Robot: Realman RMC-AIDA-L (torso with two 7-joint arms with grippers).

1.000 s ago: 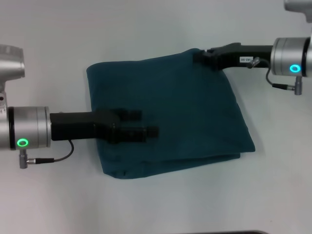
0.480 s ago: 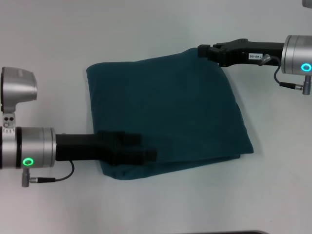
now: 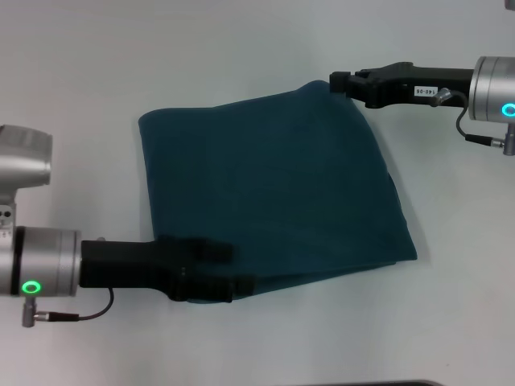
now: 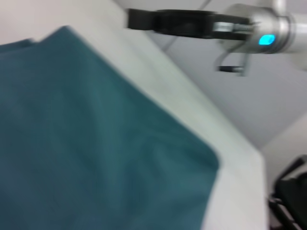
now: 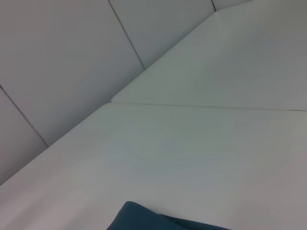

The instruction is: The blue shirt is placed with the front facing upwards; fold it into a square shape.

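Note:
The blue shirt [image 3: 278, 181] lies folded into a rough square, plain side up, in the middle of the white table [image 3: 241, 48]. My left gripper [image 3: 232, 269] sits low over the shirt's near-left corner, open, its two fingers apart with nothing seen between them. It hides that corner. My right gripper [image 3: 336, 82] reaches in from the right and rests at the shirt's far-right corner. The left wrist view shows the shirt [image 4: 96, 143] up close, with the right gripper [image 4: 139, 19] beyond it. In the right wrist view only a tip of the shirt [image 5: 153, 220] shows.
Bare white table [image 3: 451, 322] surrounds the shirt on all sides. Pale wall panels [image 5: 57, 57] stand beyond the table's far edge. A dark object [image 4: 290, 191] sits off the table's edge in the left wrist view.
My left gripper has slid from the middle of the shirt toward its near-left corner. My right gripper has pulled back slightly to the right at the far corner. The shirt's left edge has shifted a little.

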